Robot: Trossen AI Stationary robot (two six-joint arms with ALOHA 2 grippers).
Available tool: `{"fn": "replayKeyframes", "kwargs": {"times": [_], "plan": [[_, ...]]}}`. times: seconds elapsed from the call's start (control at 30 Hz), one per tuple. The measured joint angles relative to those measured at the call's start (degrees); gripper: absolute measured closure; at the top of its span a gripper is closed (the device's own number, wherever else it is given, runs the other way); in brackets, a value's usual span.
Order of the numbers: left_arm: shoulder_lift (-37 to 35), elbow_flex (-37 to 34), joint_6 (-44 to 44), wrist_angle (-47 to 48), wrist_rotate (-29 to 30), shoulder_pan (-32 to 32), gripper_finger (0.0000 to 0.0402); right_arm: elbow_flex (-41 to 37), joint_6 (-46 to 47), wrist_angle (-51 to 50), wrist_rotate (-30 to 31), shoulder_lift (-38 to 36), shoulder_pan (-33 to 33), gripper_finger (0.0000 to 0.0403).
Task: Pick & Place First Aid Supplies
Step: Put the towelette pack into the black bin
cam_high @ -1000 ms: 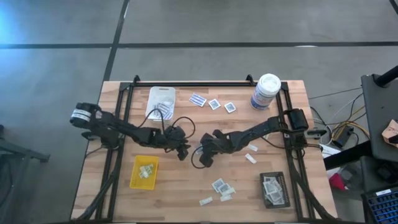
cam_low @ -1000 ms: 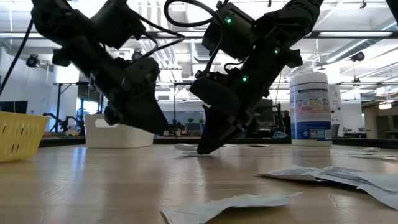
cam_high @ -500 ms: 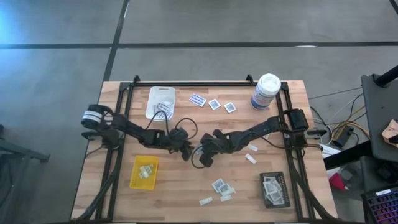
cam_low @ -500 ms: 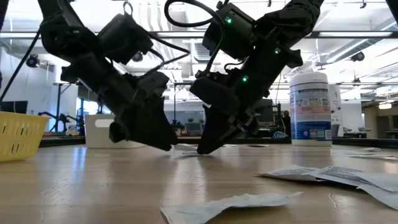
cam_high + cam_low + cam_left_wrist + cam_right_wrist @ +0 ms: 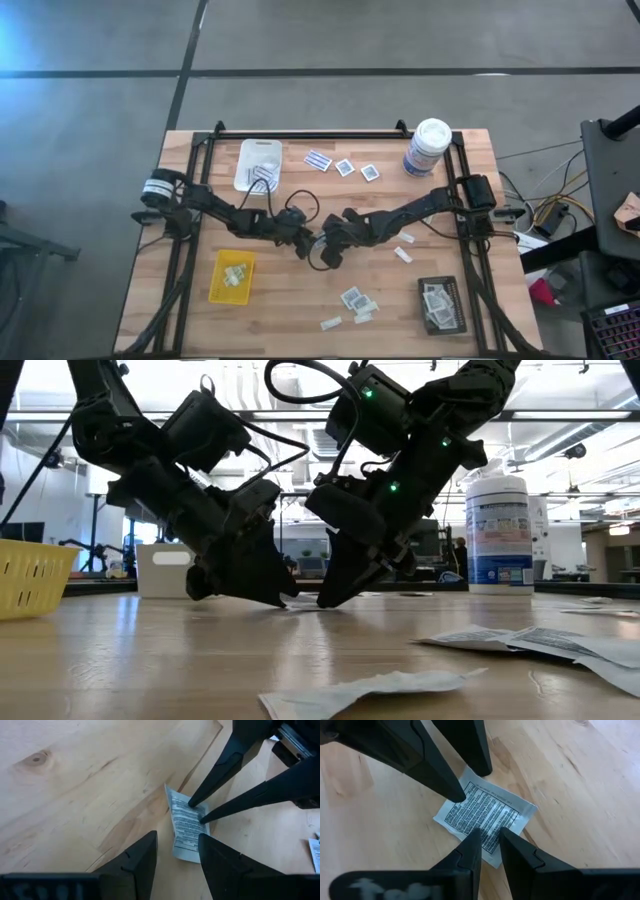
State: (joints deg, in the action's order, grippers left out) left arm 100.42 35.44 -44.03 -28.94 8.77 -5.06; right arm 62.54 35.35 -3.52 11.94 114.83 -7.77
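A small white printed packet (image 5: 184,827) (image 5: 485,810) of the first aid supplies lies flat on the wood at the table's middle. My right gripper (image 5: 490,834) (image 5: 321,244) slants down onto it from the table's right, its fingers a narrow gap apart. My left gripper (image 5: 177,837) (image 5: 305,246) slants down from the table's left and stands open. One end of the packet lies between its two fingers. In the low view both grippers, left (image 5: 283,598) and right (image 5: 326,600), meet tip to tip at the tabletop. My right gripper sets both fingertips (image 5: 196,806) down on the packet's printed face near one end (image 5: 489,822), slanting from above and from the table's right. The packet stays flat on the table. My left gripper's fingers (image 5: 456,792) stand at the packet's other end; whether they touch it, I cannot tell.
A white tray (image 5: 250,160) stands far left, a yellow tray (image 5: 222,290) near left and a black tray (image 5: 441,322) near right, each with packets inside. A tall white canister (image 5: 428,147) stands at the far right. Loose packets lie far (image 5: 345,166) and near (image 5: 355,300).
My left gripper has come down and moved toward the table's right, up to the packet and my right gripper, tipping further downward. Its fingers have stayed open. My right gripper and the packet have kept still.
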Motion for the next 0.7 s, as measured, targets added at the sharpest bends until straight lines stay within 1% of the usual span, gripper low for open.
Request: {"fn": "replayKeyframes", "kwargs": {"times": [0.2, 0.3, 0.43, 0.7], "plan": [[0.00, 0.00, 0.02, -0.44, -0.52, 0.02, 0.0242, -0.07, -0.09, 2.10, 0.02, 0.09, 0.00, 0.0335], [0.00, 0.00, 0.03, -0.53, -0.57, 0.02, 0.0255, -0.07, -0.85, 2.40, 0.02, 0.13, 0.02, 0.0338], [0.00, 0.00, 0.46, -0.55, -0.57, 0.02, 0.0292, -0.07, -0.85, 2.40, 0.02, 0.13, 0.02, 0.0339], [0.00, 0.00, 1.99, -0.43, -0.59, 0.02, 0.0390, -0.04, -0.68, 2.46, 0.11, 0.13, 0.02, 0.0339]]}}
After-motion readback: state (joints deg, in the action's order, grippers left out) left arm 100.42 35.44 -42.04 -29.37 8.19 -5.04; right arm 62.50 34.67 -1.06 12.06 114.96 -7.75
